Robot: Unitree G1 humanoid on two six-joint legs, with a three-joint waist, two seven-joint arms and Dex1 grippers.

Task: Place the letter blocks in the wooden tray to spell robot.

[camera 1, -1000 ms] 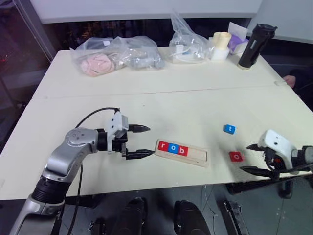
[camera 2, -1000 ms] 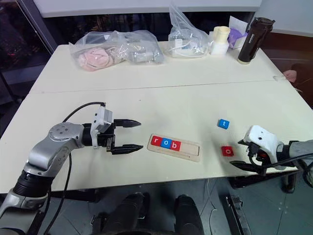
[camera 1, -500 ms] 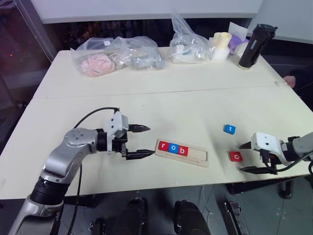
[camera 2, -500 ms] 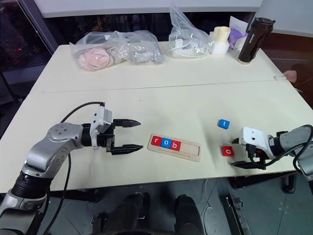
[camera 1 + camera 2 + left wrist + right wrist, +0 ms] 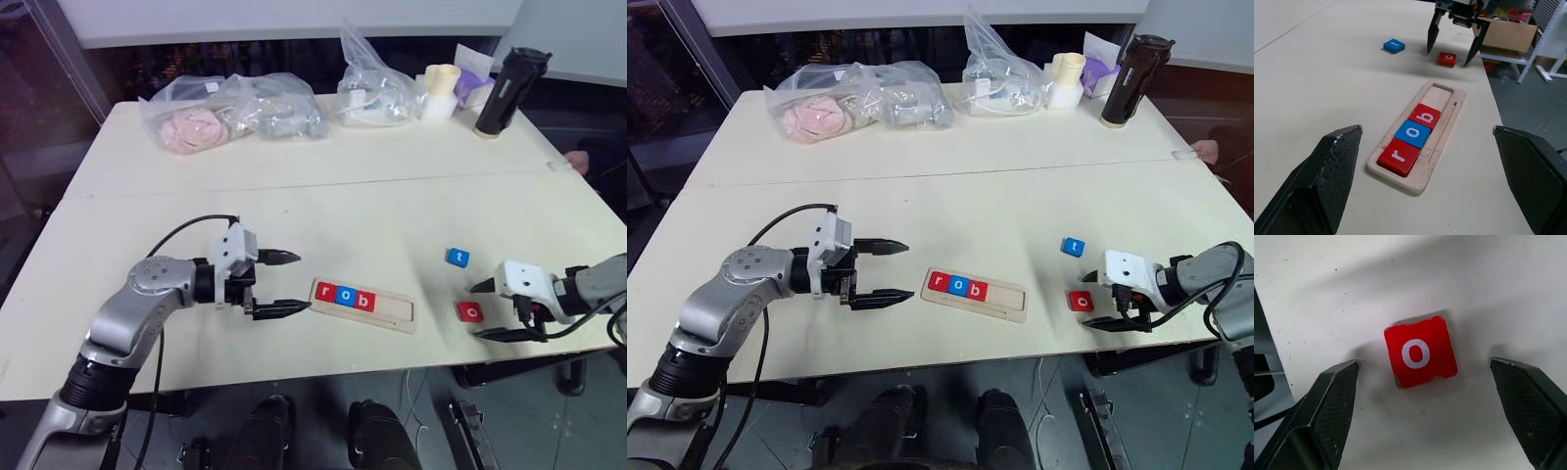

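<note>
The wooden tray (image 5: 397, 313) lies near the table's front edge, holding a red r (image 5: 325, 292), a blue o (image 5: 344, 296) and a red b (image 5: 363, 301) at its left end. To its right, a red o block (image 5: 470, 311) lies flat on the table. A blue t block (image 5: 458, 257) sits just behind it. My right gripper (image 5: 477, 311) is open, its fingers straddling the red o (image 5: 1420, 352) with a gap on each side. My left gripper (image 5: 301, 282) is open and level, pointing at the tray's left end.
Along the back edge are clear plastic bags (image 5: 230, 108) with soft items, another bag (image 5: 377, 83), a cream cup (image 5: 441, 86) and a black bottle (image 5: 502, 93). The table's front edge (image 5: 431, 364) runs just below the right gripper.
My right gripper has moved in from the table's right edge and rolled, so its fingers now stand on either side of the red o. The left arm has stayed still.
</note>
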